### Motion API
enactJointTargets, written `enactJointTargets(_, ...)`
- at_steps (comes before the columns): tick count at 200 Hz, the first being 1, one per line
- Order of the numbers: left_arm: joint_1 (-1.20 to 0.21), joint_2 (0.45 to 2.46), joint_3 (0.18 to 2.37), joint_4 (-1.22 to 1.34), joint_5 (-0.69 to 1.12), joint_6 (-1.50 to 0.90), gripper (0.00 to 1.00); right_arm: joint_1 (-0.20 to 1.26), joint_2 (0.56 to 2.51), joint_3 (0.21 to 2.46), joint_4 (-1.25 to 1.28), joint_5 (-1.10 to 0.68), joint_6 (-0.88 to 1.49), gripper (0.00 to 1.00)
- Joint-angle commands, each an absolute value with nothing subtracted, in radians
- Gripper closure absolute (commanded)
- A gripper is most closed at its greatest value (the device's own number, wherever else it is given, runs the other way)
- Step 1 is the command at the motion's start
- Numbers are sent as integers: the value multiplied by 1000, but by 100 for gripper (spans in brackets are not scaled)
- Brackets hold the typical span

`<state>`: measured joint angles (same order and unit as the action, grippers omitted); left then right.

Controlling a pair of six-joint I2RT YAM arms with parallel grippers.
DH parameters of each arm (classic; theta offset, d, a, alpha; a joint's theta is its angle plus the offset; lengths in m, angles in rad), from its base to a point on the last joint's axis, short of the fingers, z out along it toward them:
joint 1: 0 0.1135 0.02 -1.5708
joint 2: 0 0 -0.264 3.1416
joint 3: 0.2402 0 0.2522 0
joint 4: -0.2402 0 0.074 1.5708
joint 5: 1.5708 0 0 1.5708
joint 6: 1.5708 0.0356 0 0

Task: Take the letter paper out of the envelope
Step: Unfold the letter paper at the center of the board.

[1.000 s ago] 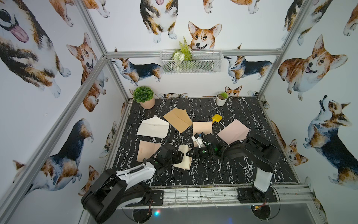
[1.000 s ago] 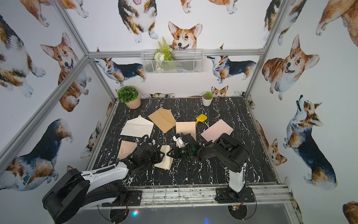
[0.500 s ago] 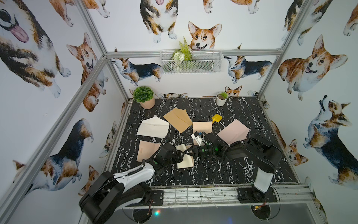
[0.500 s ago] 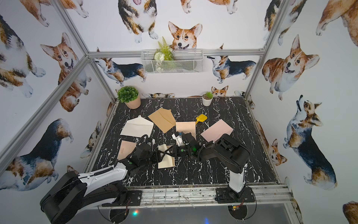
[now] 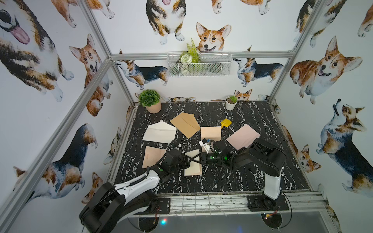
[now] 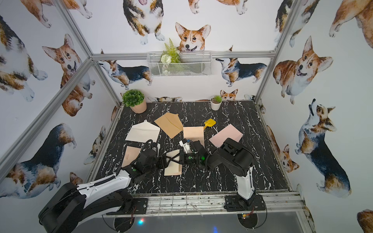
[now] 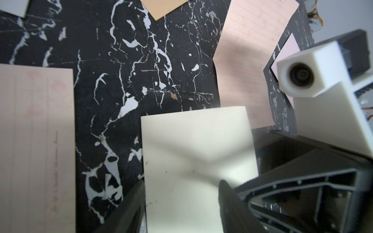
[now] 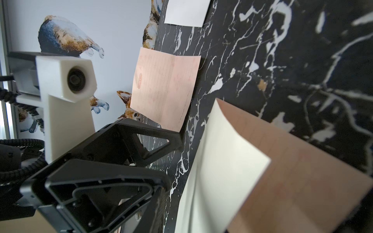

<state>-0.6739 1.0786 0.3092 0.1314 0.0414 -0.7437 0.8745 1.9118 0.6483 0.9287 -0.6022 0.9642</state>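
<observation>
A folded sheet of letter paper, cream outside, sat lifted and bowed a little below the centre of the frame in both top views, over the table (image 5: 222,181). It lay beneath my two tools, which met almost tip to tip.

My left tool (image 5: 184,161) stood about half apart. Its fingers (image 7: 129,213) stood apart over the cream paper and, as I judged it, did not grip it; the smooth face in the left wrist view suggested no squeeze.

My right tool (image 5: 191,160) reached in from the right of the frame at the open end. There the upper layer curled up and the pink lined inside showed. I could not tell whether that tool had closed on one layer, both or nothing.

If its jaws took both layers, a pull would likely drag the whole sheet along, and might crease or tear it. A pinch on the thin edge alone could slip off. With the tools that close, a careless pull could also knock them together.
</observation>
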Motion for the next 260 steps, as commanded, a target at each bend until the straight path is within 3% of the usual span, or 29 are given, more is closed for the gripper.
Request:
enactJointTargets(1,-673,1045,311,109,0,-736,39,876,1886,662,866,-601,927,87)
enactJointTargets(15,-671,1019,313,94,-13,-730,39,876,1865,669,796,-597,895,100)
enactJointTargets(67,-660,962,342,12,-32,-691,38,882,1746,706,470,-536,726,100)
enactJointTargets(133,-605,939,359,-18,9,-686,38,894,1434,860,-227,-203,296,100)
enactJointTargets(192,-579,882,341,-53,8,-687,38,927,1274,853,-319,-81,68,100)
enactJointTargets(230,-551,891,349,-56,30,-676,38,1151,1253,852,-282,156,-166,100)
enactJointTargets(260,-546,929,354,-31,64,-685,38,1209,1292,844,-228,199,-237,100)
